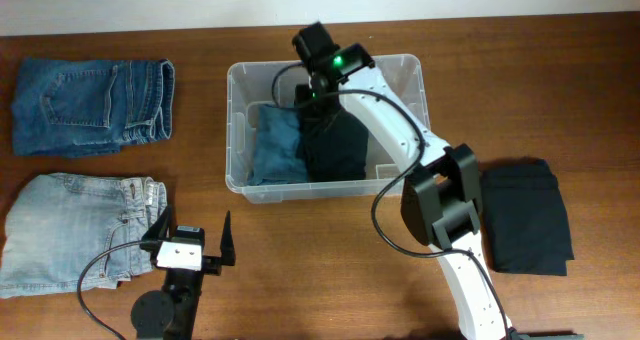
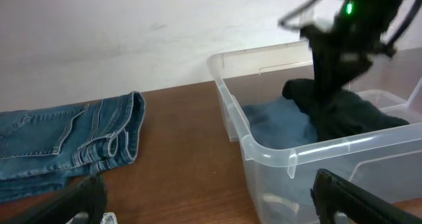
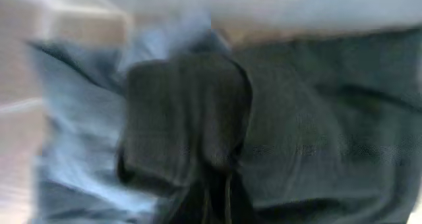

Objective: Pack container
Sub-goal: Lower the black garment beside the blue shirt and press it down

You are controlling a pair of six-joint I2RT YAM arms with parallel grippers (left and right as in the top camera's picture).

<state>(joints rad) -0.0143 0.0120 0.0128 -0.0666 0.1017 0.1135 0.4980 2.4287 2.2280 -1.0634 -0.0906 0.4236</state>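
Black garment [image 3: 184, 118] is bunching right under the right wrist lens. Right gripper [image 2: 326, 109] is clenching a fold of it, down inside the container [image 1: 240, 130]. Container is sitting mid-table toward the far edge, holding folded blue jeans [image 1: 272, 145] beside the black piece. Left gripper [image 1: 196, 225] is hanging wide apart, empty. Two items in, three lying outside: dark jeans [image 1: 90, 105], light jeans [image 1: 70, 230], black stack [image 1: 525, 215]. Judging it under halfway.

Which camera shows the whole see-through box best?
Overhead: nearly the whole container shows from above. Left wrist catches only its near corner and walls; right wrist shows just blurry clothes inside.
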